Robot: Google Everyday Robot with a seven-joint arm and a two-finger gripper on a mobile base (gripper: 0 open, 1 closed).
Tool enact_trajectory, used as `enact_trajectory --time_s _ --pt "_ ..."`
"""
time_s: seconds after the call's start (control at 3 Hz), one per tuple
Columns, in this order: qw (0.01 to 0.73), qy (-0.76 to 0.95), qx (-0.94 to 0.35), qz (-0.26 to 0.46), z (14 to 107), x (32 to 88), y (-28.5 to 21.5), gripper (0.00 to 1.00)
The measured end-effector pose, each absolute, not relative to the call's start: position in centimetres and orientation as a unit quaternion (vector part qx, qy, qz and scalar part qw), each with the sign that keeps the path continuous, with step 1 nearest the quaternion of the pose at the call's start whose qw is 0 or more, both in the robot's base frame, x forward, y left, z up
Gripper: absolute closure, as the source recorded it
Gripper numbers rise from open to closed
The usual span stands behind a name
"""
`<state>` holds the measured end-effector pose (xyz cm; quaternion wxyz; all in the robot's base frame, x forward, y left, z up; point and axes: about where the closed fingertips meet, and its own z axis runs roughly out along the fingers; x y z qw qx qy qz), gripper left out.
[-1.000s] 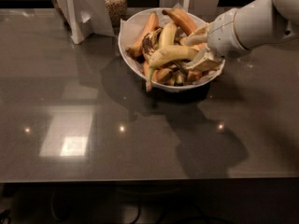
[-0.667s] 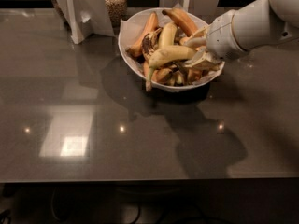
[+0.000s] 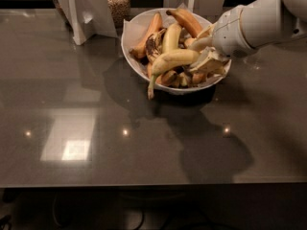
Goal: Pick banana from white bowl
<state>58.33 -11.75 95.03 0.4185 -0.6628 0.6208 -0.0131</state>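
The banana (image 3: 173,59) you were after lay across the front of the white bowl (image 3: 126,43), just above the middle of the frame. Its pale body ran left from the gripper, and its long greenish stem hung down over the bowl's near rim toward the table (image 3: 96,128). Your gripper (image 3: 199,55) sat inside the bowl at its right side, closed on the banana's right end with one finger above it and one below. The white arm (image 3: 259,20) reached in from the upper right corner. The bowl was heaped full. Behind the banana lay a shorter yellow banana (image 3: 171,35) with dark patches, two orange-brown bananas (image 3: 149,32) leaned against the back rim, and more brownish fruit was packed low by the front wall. In the upper left of the frame, a jar (image 3: 118,1) filled with grainy contents stood just behind the bowl, with a white stand (image 3: 82,8) beside it.
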Motion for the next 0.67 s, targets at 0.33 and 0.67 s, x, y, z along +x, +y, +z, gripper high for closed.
enact_trajectory --time_s 0.33,0.67 --pt "0.432 0.61 -0.664 -0.018 97.4 57.8 -11.5 1.0" --pt "0.445 0.601 -0.664 -0.019 99.8 56.7 -11.5 1.0"
